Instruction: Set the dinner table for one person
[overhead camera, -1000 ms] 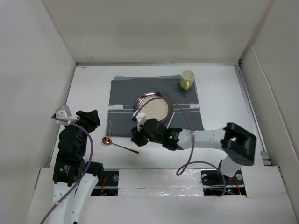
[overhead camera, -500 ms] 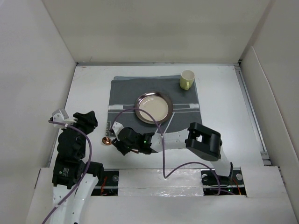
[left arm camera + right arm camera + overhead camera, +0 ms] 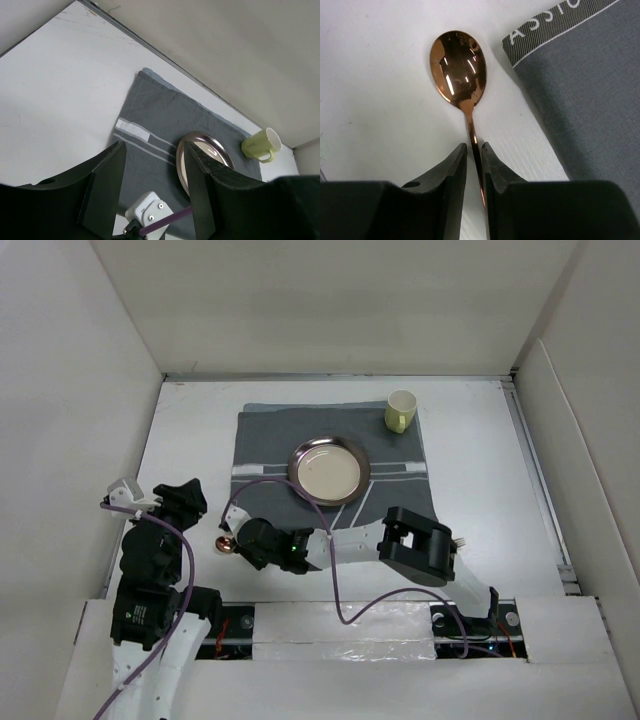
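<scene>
A copper spoon (image 3: 227,544) (image 3: 458,70) lies on the white dinner table (image 3: 190,430), just off the near left corner of the grey striped placemat (image 3: 270,440). My right gripper (image 3: 248,543) (image 3: 474,146) is low over it. Its jaws stand narrowly on either side of the handle with a thin gap showing, and the spoon rests flat. A metal plate (image 3: 328,468) (image 3: 207,142) sits mid-mat, and a pale green cup (image 3: 400,410) (image 3: 260,145) stands at its far right corner. My left gripper (image 3: 185,495) (image 3: 154,150) hovers open and empty at the near left.
White upright panels wall the table on the left, right and far sides. The right arm's purple cable (image 3: 265,485) loops over the mat's near left part. The right arm's elbow (image 3: 418,545) is folded low along the near edge.
My right gripper has swung left from the mat's near edge to the spoon and narrowed its jaws around the handle. The left arm has barely moved.
</scene>
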Tool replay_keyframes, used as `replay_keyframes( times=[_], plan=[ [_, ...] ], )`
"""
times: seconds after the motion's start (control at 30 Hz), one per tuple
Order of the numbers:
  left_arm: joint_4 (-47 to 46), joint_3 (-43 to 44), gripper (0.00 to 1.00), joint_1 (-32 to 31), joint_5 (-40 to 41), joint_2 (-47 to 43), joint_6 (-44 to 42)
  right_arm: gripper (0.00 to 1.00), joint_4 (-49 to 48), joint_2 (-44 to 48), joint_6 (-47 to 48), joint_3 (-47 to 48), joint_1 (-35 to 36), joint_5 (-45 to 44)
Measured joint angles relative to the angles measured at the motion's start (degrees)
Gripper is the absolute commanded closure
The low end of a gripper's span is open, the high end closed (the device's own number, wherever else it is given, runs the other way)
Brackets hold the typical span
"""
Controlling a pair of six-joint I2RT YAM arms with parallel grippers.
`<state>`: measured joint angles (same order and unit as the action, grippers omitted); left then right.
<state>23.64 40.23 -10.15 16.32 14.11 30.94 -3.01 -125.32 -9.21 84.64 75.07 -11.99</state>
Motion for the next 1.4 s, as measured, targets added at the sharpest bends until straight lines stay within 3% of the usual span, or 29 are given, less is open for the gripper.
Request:
replay_keyframes(
  times=[0.1, 0.37, 0.7, 0.93, 1.13, 1.4],
  plan=[
    [0.07, 0.00, 0.53, 0.00, 0.24, -0.42, 0.02, 1.00, 0.07, 0.00, -0.22, -0.04, 0.02, -0.74],
    [0.28, 0.00, 0.53, 0.00, 0.42, -0.52, 0.02, 1.00, -2.62, 3.04, -2.93, -5.40, 0.26, -2.54],
    [0.44, 0.00, 0.53, 0.00, 0.37, -0.85, 0.00, 1.00, -1.97, 25.62, -9.92, -17.64, -1.64, -5.33],
    [0.15, 0.00, 0.53, 0.00, -1.03, -0.85, -0.24, 1.00, -3.87, 40.65, -16.92, -22.27, -18.03, -9.55],
    [-0.02, 0.00, 0.53, 0.00, -1.75, -1.18, -0.46, 1.00, -0.61, 39.17, -20.85, -25.73, -32.68, -11.23],
    [-0.22, 0.00, 0.53, 0.00, -2.27, -1.44, -0.50, 1.00, 1.40, 35.47, -19.04, -27.87, -45.77, -6.60]
  ],
)
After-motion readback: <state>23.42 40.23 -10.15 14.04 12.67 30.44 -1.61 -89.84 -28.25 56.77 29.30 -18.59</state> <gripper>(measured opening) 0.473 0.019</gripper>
